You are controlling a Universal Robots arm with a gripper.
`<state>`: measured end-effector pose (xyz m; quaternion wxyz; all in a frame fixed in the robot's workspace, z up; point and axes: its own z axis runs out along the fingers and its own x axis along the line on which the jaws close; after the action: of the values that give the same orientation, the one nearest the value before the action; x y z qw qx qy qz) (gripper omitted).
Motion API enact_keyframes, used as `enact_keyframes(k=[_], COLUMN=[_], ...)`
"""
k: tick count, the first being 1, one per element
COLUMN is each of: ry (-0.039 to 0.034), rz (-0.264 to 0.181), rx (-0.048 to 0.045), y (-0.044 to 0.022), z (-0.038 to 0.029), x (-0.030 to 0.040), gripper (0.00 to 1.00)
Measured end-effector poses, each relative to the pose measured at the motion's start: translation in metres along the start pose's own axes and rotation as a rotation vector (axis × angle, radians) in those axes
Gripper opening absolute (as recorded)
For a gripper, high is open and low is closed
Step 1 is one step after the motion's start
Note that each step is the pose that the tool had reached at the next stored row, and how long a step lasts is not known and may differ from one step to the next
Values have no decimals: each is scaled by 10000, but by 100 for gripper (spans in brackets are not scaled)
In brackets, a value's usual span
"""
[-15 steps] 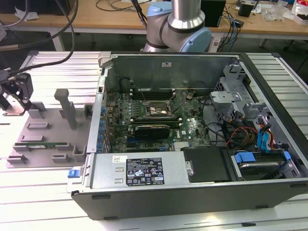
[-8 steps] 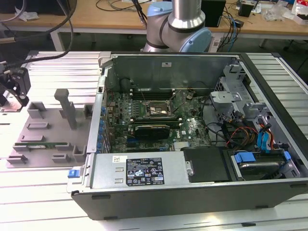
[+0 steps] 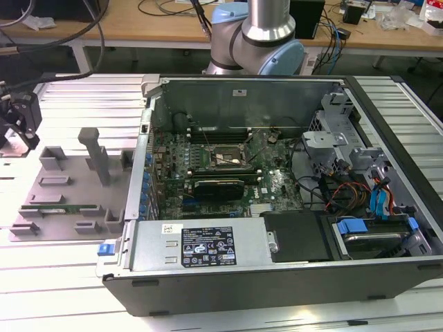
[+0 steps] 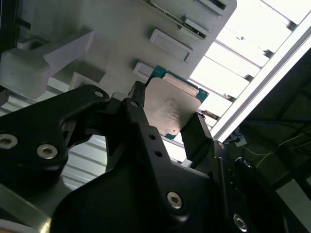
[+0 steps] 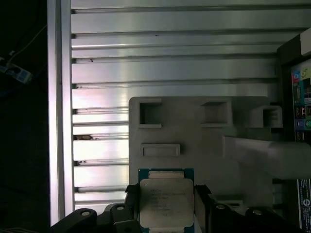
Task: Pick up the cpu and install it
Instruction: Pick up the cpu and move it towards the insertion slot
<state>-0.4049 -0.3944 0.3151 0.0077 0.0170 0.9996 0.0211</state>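
a grey tray (image 5: 204,141) with raised blocks lies beneath the gripper (image 4: 167,112), the open computer case (image 3: 277,228) well apart; its jaws grip the cpu (image 5: 164,200) by two opposite edges, metal plate facing both wrist cameras

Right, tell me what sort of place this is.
Probably a robotics lab set up for computer assembly: a robot arm stands behind an open computer case on a slotted metal table, its pincer grips a cpu, and cable-strewn desks lie beyond.
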Motion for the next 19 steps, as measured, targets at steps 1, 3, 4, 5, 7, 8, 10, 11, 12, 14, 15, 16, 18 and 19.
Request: enact_keyframes(k=[1, 3, 4, 5, 7, 8, 10, 11, 12, 14, 15, 16, 18, 19], ry=[-1, -2, -2, -2, -2, -2, -1, -1, -2, -2, -2, -1, -2, -2], rz=[0, 0, 0, 0, 0, 0, 0, 0, 0, 0, -1, 0, -1, 0], rx=[-1, -1, -1, -1, -1, -1, -1, 0, -1, -1, 0, -1, 0, -1], y=[1, 3, 3, 4, 5, 6, 7, 8, 8, 10, 11, 12, 13, 14], z=[-16, -71, -83, -98, -129, -135, -165, -183, -198, -228, -255, -284, -315, -338], x=[0, -1, -1, -1, -2, -2, -2, -3, -3, -4, -4, -4, -5, -5], gripper=[54, 54, 54, 54, 54, 54, 54, 54, 54, 54, 54, 54, 54, 54])
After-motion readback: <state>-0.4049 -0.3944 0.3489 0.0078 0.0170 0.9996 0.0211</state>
